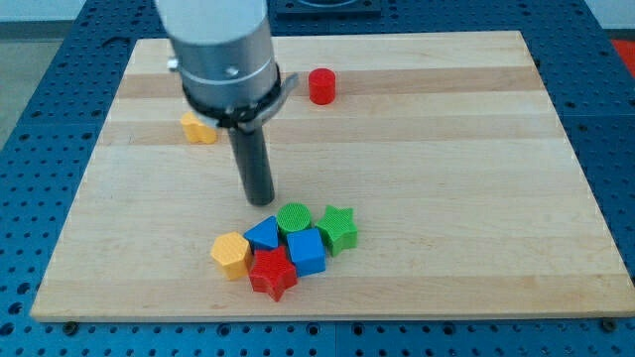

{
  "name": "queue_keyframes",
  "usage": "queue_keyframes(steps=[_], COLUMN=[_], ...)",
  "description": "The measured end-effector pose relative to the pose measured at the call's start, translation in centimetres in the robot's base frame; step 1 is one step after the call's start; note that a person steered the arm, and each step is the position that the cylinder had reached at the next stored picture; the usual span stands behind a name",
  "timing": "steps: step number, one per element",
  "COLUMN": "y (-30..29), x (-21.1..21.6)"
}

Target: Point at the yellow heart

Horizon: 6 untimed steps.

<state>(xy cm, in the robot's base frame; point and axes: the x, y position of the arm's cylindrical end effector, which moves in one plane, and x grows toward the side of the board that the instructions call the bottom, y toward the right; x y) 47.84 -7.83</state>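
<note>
The yellow heart [197,128] lies at the view's upper left, partly hidden behind the arm's body. My tip [261,201] stands on the board below and to the right of it, well apart from it. The tip is just above a cluster of blocks: a green round block [294,217], a blue triangular block [264,234], a blue cube [306,252], a green star [338,228], a red star [273,274] and a yellow hexagonal block [231,254].
A red cylinder [321,86] stands alone near the view's top centre. The wooden board [446,178] lies on a blue perforated table. The arm's grey body [220,50] covers the board's upper left.
</note>
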Motion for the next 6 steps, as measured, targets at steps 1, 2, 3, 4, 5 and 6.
queue_keyframes(steps=[1, 2, 3, 4, 5, 6], y=[0.6, -0.1, -2.8, -8.7, -12.6, -12.9], x=[-4.9, -10.4, -15.2, -17.0, -16.3, -12.9])
